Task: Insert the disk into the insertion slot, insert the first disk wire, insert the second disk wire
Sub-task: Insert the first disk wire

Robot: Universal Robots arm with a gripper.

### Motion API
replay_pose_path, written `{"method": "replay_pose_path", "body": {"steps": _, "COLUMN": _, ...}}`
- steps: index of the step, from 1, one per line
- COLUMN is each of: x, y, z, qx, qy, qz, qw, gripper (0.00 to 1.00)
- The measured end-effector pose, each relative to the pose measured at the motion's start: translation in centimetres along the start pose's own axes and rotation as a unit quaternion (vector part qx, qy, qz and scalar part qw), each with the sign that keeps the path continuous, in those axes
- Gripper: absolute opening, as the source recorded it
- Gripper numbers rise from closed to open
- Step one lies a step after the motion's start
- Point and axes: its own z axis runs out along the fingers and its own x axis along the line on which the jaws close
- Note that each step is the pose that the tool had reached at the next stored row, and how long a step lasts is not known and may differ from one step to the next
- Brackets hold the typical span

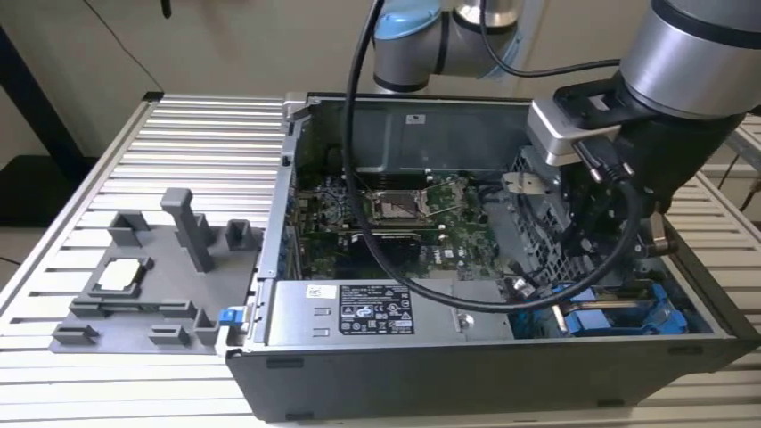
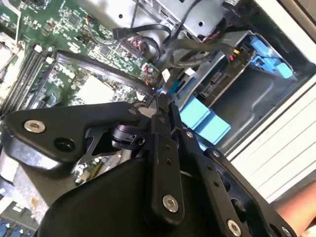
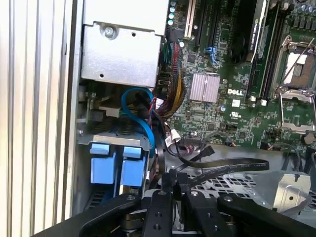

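Disk [image 2: 224, 81] seated in insertion slot [image 1: 618, 312]. Tool [image 2: 163, 98] pressed together, pinching thin wire [image 2: 170, 84]: light, limp, fragile; best gripped at stiff plug.

We take the motherboard [image 1: 393, 218] as landmark, lying inside the computer case [image 1: 476, 374]. The power-supply box [image 1: 380, 312] sits in front of it; the insertion slot [image 1: 618, 312] lies toward the exterior view's right; 1 fixture tray [image 1: 143, 276] rests outside the case, toward the exterior view's left.
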Motion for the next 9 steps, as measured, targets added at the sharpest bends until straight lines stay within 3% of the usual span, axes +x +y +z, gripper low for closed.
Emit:
{"method": "replay_pose_path", "body": {"steps": 3, "x": 0.80, "y": -0.06, "z": -0.05, "qx": -0.0010, "qy": 0.0006, "qz": 0.000, "qw": 1.0000, "gripper": 0.16}}
{"method": "replay_pose_path", "body": {"steps": 7, "x": 0.89, "y": -0.07, "z": -0.03, "qx": -0.0012, "qy": 0.0010, "qz": 0.000, "qw": 1.0000, "gripper": 0.16}}
{"method": "replay_pose_path", "body": {"steps": 8, "x": 0.90, "y": -0.18, "z": -0.02, "qx": -0.0024, "qy": 0.0011, "qz": 0.000, "qw": 1.0000, "gripper": 0.16}}
{"method": "replay_pose_path", "body": {"steps": 9, "x": 0.94, "y": -0.42, "z": 0.01, "qx": -0.0078, "qy": 0.0013, "qz": 0.001, "qw": 1.0000, "gripper": 0.16}}
